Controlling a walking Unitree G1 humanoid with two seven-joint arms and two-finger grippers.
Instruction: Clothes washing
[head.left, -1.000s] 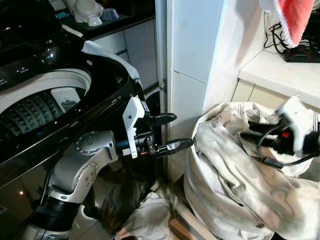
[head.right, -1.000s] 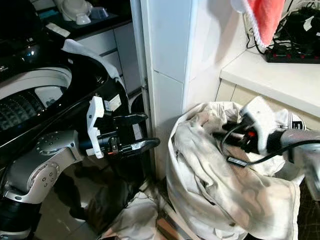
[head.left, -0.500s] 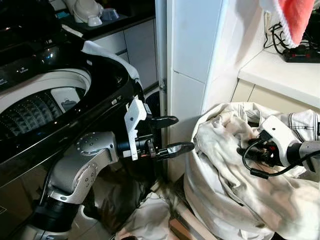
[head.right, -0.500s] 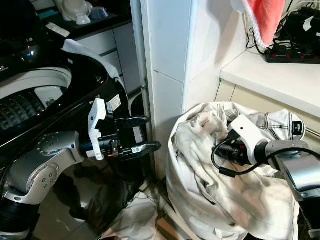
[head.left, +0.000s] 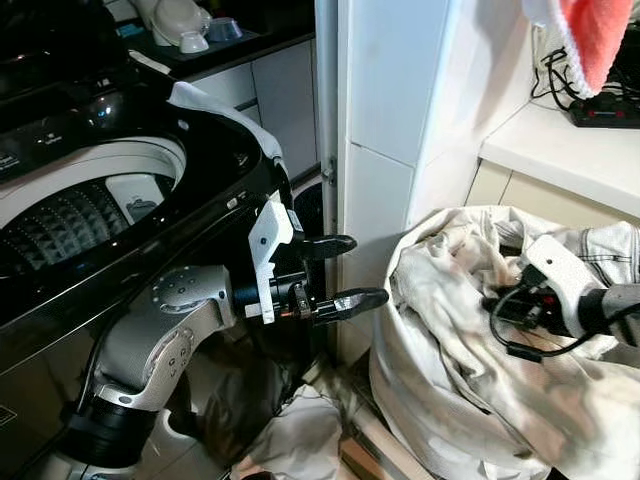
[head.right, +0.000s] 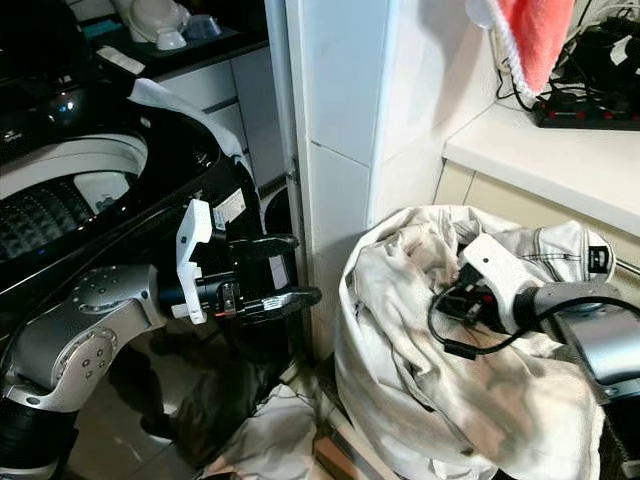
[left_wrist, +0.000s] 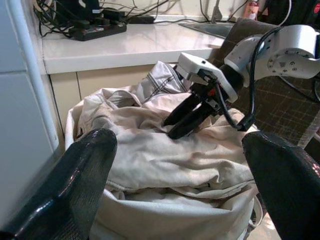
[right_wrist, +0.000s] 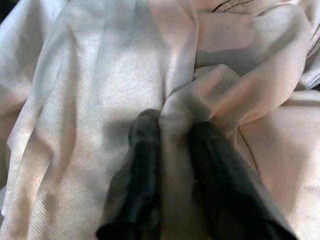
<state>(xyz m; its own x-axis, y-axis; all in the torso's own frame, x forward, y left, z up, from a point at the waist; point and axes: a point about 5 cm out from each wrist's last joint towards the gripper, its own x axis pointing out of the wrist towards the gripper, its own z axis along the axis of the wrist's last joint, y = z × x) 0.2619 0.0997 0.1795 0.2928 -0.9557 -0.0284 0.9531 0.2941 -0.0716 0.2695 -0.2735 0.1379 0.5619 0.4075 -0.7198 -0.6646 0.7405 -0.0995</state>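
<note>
- Down at our right, the heap of cream clothes (head.left: 470, 370) fills the laundry bag (head.right: 400, 400), which stands on the floor against the white tiled pillar (head.left: 385, 150) and below the white counter (head.left: 560, 150)
- We have our right gripper (left_wrist: 181, 119) pushed into the top of the heap, its two black fingers (right_wrist: 145, 175) close together with a ridge of the cream cloth pinched between them
- A paler garment with dark stitching (head.right: 565, 245) lies at the back of the bag, just behind our right wrist
- Our left gripper (head.left: 335, 272) hangs in the air between the washing machine and the bag, pointing toward the bag, its fingers spread wide and holding nothing
- Through the left wrist view we look past those two spread fingertips (left_wrist: 85, 170) straight at the heap and at our right gripper on it
- To our left stands the black top-loading washing machine (head.left: 120, 200), lid up, its ribbed drum (head.left: 70, 215) in sight
- A white cloth (head.left: 215, 110) is draped over the machine's back corner
- More pale cloth (head.left: 295, 440) lies on the floor between the machine and the bag
- A red and white towel (head.left: 590, 35) hangs above the counter, and a black power strip with cables (head.left: 600, 105) sits on it
- Beyond the machine a dark worktop carries some white and blue dishes (head.left: 190, 25)
</note>
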